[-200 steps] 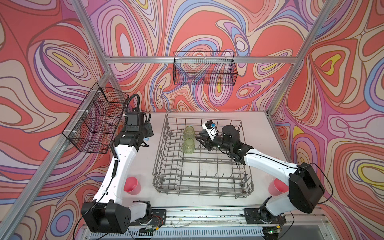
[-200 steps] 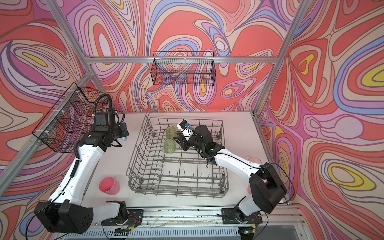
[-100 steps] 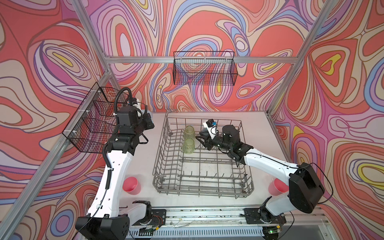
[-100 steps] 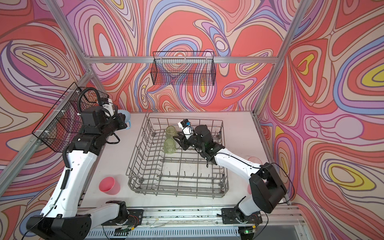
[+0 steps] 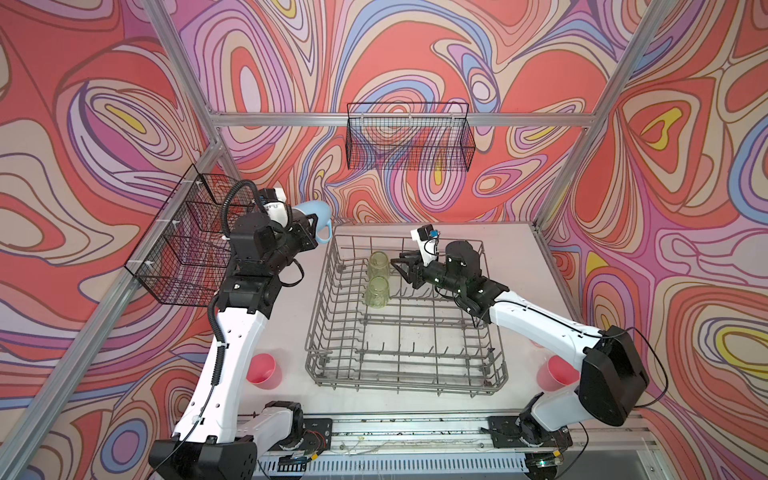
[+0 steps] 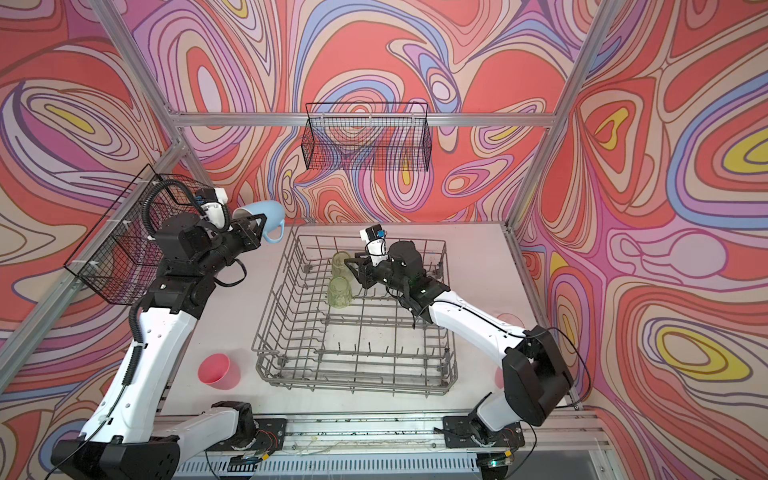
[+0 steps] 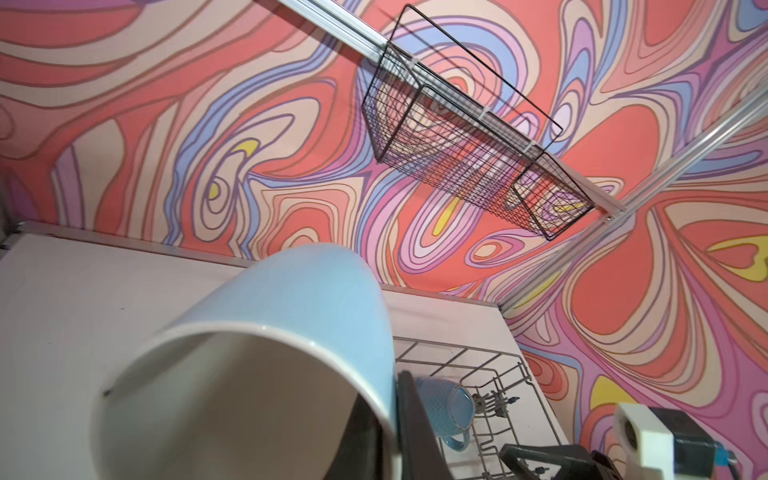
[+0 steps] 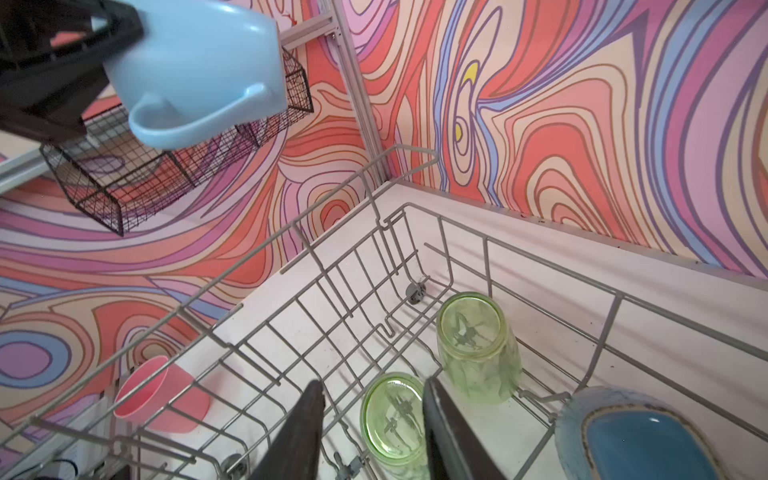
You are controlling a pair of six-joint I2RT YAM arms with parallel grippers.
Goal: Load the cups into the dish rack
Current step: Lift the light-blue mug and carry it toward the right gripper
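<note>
— Above the far left of the table [image 5: 289,332], what has changed?
— A second ago the left gripper [image 6: 255,228] was already raised beside the dish rack [image 5: 399,370]. Now it is higher up in the air, clamped on the rim of a blue mug [image 6: 270,212] tipped on its side, handle underneath.
— And the other arm?
— The right gripper [image 5: 401,270] has hardly moved. It hovers above the rack, jaws apart, just right of the near tumbler [image 5: 377,292]. The far tumbler [image 5: 378,262] stands upside down just behind that one.
— Room to move?
— The mug hangs between the black mesh basket [image 5: 183,245] and the rack's far left corner, clear of both. The rack's middle and near rows lie open.
</note>
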